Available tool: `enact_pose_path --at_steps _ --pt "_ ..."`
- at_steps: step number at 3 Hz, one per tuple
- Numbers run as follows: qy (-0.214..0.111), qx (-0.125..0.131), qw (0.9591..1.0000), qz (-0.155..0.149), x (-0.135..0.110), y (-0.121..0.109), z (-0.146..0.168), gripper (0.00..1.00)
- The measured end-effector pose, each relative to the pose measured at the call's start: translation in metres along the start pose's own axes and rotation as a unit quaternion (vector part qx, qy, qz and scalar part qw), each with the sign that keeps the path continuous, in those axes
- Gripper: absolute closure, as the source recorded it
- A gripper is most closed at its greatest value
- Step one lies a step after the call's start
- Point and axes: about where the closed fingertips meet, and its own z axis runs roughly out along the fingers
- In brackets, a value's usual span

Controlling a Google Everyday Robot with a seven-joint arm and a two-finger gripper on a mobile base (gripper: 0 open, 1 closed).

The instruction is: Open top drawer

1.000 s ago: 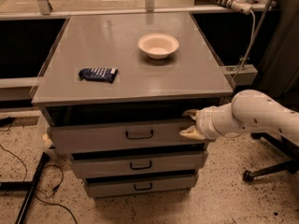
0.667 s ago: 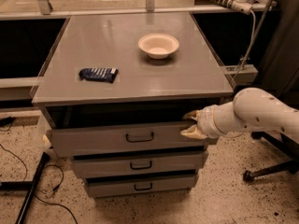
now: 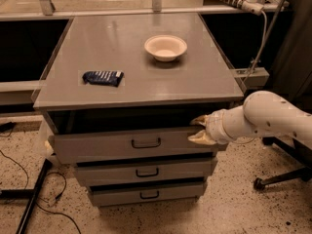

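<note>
Under the grey cabinet top [image 3: 195,84], the top drawer [image 3: 97,147] stood only slightly out, hardly moved in 1 second. At its right end, the gripper [image 3: 198,130] straddled the front edge, fingers [image 3: 199,120] apart; most pulling remained.

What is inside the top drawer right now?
Nothing can be made out: the top drawer is only partly out, and the tabletop overhangs its dark interior, hiding any contents. The pincer sits at the drawer front's right end.

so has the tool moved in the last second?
No. The tool stays at the right end of the top drawer, at the same offset below the tabletop edge.
</note>
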Motion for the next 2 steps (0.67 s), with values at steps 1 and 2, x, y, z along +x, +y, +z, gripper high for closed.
enact_pose_path --at_steps 1,2 --pt "0.0 0.0 1.0 0.0 0.0 0.0001 0.0 0.57" --pt "-0.009 -0.012 0.9999 0.003 -0.0003 0.0023 -0.0003 0.34"
